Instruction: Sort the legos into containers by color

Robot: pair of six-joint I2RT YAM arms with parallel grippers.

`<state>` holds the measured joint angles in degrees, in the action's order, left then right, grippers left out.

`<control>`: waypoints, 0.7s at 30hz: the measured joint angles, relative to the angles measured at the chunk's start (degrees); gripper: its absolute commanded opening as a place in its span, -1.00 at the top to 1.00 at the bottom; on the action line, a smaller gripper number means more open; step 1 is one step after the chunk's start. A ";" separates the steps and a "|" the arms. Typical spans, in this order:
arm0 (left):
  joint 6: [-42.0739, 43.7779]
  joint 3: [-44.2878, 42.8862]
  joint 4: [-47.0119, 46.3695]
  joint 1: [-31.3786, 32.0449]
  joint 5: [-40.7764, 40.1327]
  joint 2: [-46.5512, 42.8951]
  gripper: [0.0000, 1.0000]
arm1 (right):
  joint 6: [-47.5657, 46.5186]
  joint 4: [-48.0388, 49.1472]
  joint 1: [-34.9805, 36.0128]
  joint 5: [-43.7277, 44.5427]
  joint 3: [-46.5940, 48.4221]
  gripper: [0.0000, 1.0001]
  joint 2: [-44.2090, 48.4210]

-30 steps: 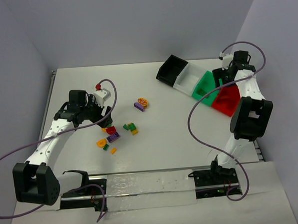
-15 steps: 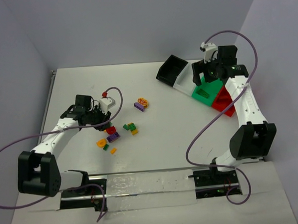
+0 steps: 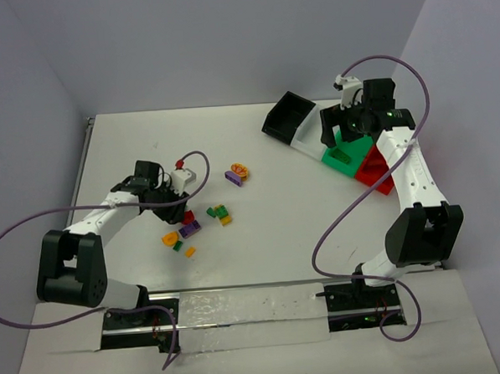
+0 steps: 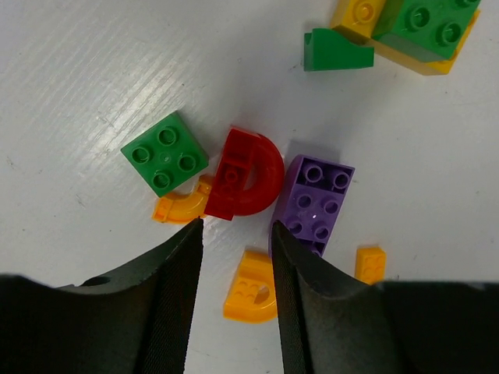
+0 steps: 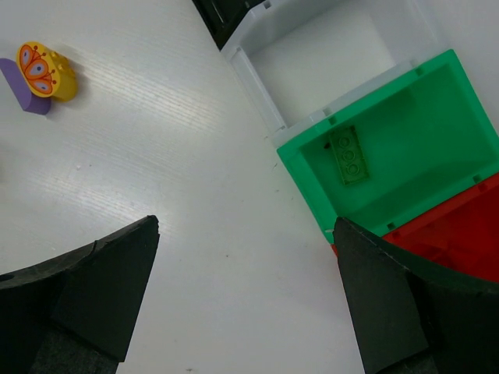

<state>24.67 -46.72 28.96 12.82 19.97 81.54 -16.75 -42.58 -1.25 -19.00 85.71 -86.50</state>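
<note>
Sorting is looking barely begun: 1 green brick (image 5: 348,157) is lying in the green bin (image 5: 421,132), and most pieces are sitting on the desk (image 4: 93,78). The right gripper (image 5: 245,224) is hanging released and empty. The left gripper (image 4: 235,227), part-open and grasping nothing, is hovering at the red arch (image 4: 245,179). The arch's long axis is running nearly along the fingers, its curve facing the purple brick (image 4: 316,204).

The row of containers (image 3: 307,127) stands at the far right of the counter (image 3: 278,236), slanting from far-left to near-right. One flat brick (image 5: 348,156) lies in the third bin from the far end. The main scatter of legos (image 3: 193,225) lies left of centre. Two touching pieces (image 3: 237,173) lie apart from it, behind and to its right. In the left wrist view, a half-round piece (image 4: 245,173) sits between a square brick (image 4: 164,153) on its left and a longer brick (image 4: 315,202) on its right, just ahead of the left tool (image 4: 234,234).
</note>
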 measured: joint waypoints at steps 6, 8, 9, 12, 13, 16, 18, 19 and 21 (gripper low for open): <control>-0.45 -0.02 -1.28 0.00 -0.28 2.88 -0.04 | 0.02 -0.65 0.36 -0.15 0.00 -1.00 0.01; -0.72 -0.02 -1.85 0.00 -0.28 3.83 -0.05 | 0.02 -0.76 0.46 -0.16 0.00 -1.00 0.02; -0.92 -0.03 -2.23 0.00 -0.28 4.37 -0.06 | 0.02 -0.77 0.50 -0.17 0.00 -1.00 0.02; -1.55 -0.06 -3.08 0.00 -0.28 5.87 -0.05 | 0.00 -0.77 0.54 -0.15 0.00 -1.00 0.02; -1.68 -0.25 -3.30 0.00 -0.28 6.06 -0.03 | 0.00 -0.77 0.54 -0.15 0.00 -1.00 0.02; -1.99 -0.56 -3.77 0.00 -0.26 6.57 0.04 | 0.00 -0.77 0.54 -0.15 0.00 -1.00 0.02; -2.22 -0.77 -3.89 0.00 -0.20 6.94 0.09 | 0.00 -0.77 0.54 -0.19 0.00 -0.99 0.02; -2.40 -0.96 -3.96 0.00 -0.14 7.18 0.12 | 0.00 -0.77 0.54 -0.21 0.00 -0.99 0.02; -2.73 -1.39 -4.17 0.00 0.07 7.66 0.21 | 0.01 -0.79 0.66 -0.40 0.00 -0.99 0.03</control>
<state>21.94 -48.11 24.80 12.82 20.03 89.20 -16.74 -43.36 -0.59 -19.41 85.71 -86.47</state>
